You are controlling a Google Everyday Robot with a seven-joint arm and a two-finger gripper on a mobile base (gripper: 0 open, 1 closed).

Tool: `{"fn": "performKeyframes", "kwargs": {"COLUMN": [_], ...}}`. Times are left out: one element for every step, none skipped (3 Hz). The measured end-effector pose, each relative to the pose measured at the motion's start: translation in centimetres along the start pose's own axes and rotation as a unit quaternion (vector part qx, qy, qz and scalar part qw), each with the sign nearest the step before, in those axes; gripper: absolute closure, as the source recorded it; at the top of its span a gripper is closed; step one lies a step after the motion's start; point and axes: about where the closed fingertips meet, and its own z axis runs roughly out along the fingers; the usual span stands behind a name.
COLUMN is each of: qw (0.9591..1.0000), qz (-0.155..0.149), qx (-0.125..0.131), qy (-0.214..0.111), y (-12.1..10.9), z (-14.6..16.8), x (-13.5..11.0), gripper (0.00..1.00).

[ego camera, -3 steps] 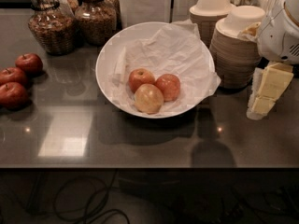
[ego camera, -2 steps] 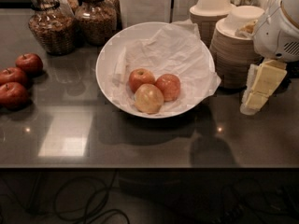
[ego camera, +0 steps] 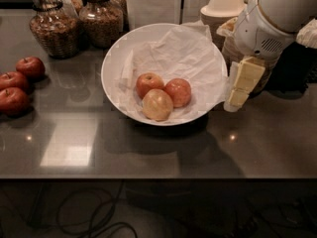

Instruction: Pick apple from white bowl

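Note:
The white bowl (ego camera: 116, 66), wide and lined with crumpled white paper, stands in the middle of the dark counter. Three apples lie in it. The red-orange apple (ego camera: 178, 91) with lighter patches is on the right. A second red-orange apple (ego camera: 149, 83) lies to its left. A paler yellowish apple (ego camera: 157, 104) lies in front of both. My gripper (ego camera: 234, 103) hangs just outside the bowl's right rim, to the right of the apples, pointing down. Its cream-coloured fingers (ego camera: 246, 78) stand apart and hold nothing.
Three small dark red apples (ego camera: 20, 83) lie at the left edge of the counter. Two glass jars (ego camera: 54, 26) stand at the back left. Stacks of beige disposable bowls (ego camera: 223, 9) stand at the back right, partly behind my arm (ego camera: 277, 19).
My gripper has moved left, from in front of the stacked beige bowls to the white bowl's right rim. The apples and the bowl have not moved.

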Motion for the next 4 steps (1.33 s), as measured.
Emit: {"fn": "performKeyframes", "kwargs": {"qw": [0.9998, 0.9992, 0.9982, 0.9970], "qz": [-0.017, -0.029, -0.041, -0.051], "qx": [-0.009, -0.015, -0.025, -0.037], "qy": [-0.011, -0.024, -0.037, -0.045], "y": [-0.7, -1.2, -1.1, -0.6], "z": [1.8, 3.0, 4.0, 4.9], "x": [-1.5, -2.3, -3.1, -3.7], "gripper": [0.00, 0.00, 0.16, 0.16]}}
